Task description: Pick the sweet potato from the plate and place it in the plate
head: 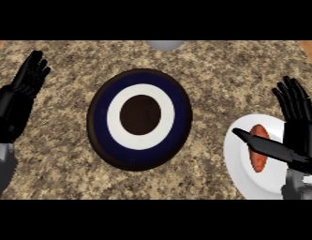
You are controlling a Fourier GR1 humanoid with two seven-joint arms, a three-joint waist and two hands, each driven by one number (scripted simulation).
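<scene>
Sweet potato (258, 154): we log it last by size, lying on the white plate (245, 180) at right. Granite counter (61, 164); dark ringed plate (140, 119), centre; left hand (21, 89) open, fingers up, at left edge; right hand (298, 133) open over the white plate, thumb across the potato.

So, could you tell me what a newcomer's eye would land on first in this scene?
Most likely the large dark plate with blue and white rings, mid-counter. Next, the reddish sweet potato lying on the white plate at lower right, with the right hand open above it, thumb crossing the potato. The left hand rests open at the left edge, fingers up.
</scene>
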